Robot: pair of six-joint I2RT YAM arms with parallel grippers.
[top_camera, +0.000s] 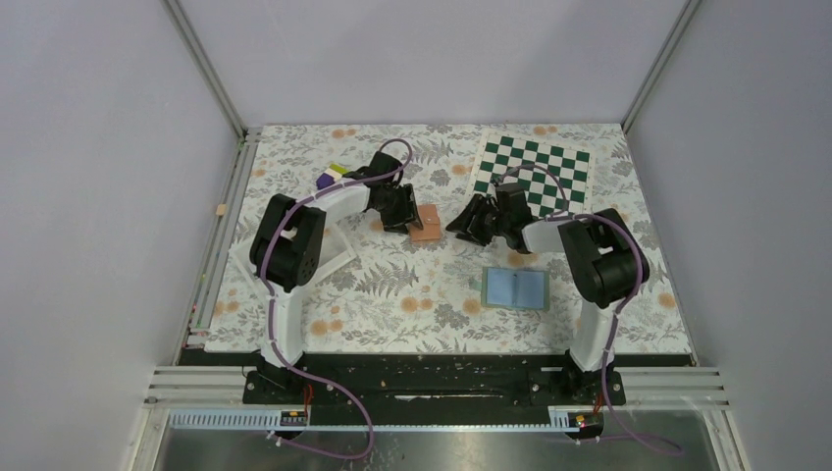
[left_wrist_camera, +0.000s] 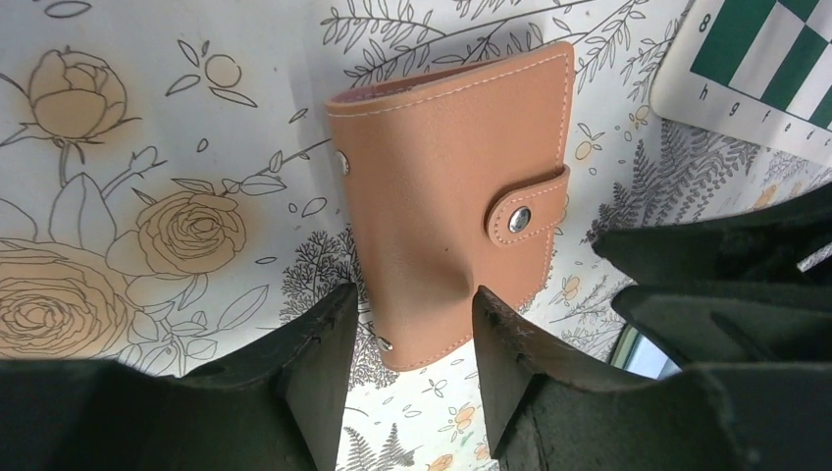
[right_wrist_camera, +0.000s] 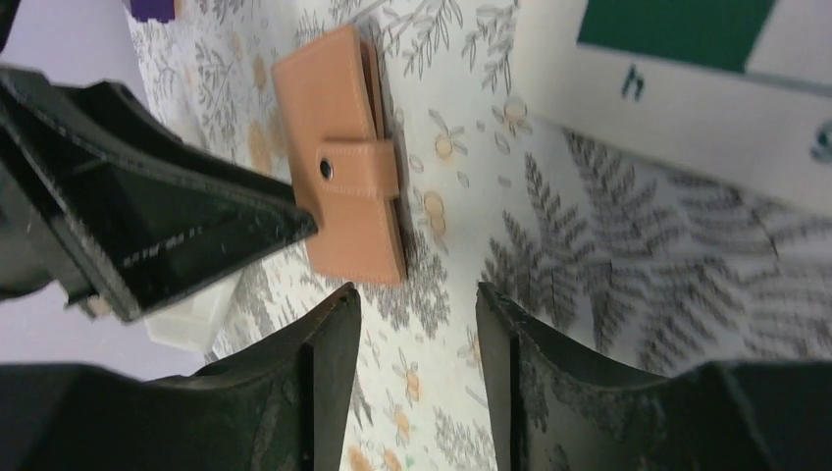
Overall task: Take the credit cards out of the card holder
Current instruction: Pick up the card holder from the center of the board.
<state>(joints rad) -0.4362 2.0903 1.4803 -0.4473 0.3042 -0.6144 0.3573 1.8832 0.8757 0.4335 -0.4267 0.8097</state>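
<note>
Left wrist view: the tan card holder [left_wrist_camera: 446,186] lies closed on the floral surface [left_wrist_camera: 147,147] with its strap [left_wrist_camera: 530,211] snapped shut, so the credit cards are hidden. Its near end sits between the fingers of the left tool [left_wrist_camera: 414,299], which stand apart on either side. The right tool [right_wrist_camera: 417,294], also spread with nothing between its fingers, hovers just beside the holder, near the chessboard [top_camera: 535,172].

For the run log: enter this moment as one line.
cards: none visible | card holder: snapped shut | left gripper: open over its near end | right gripper: open, empty
</note>
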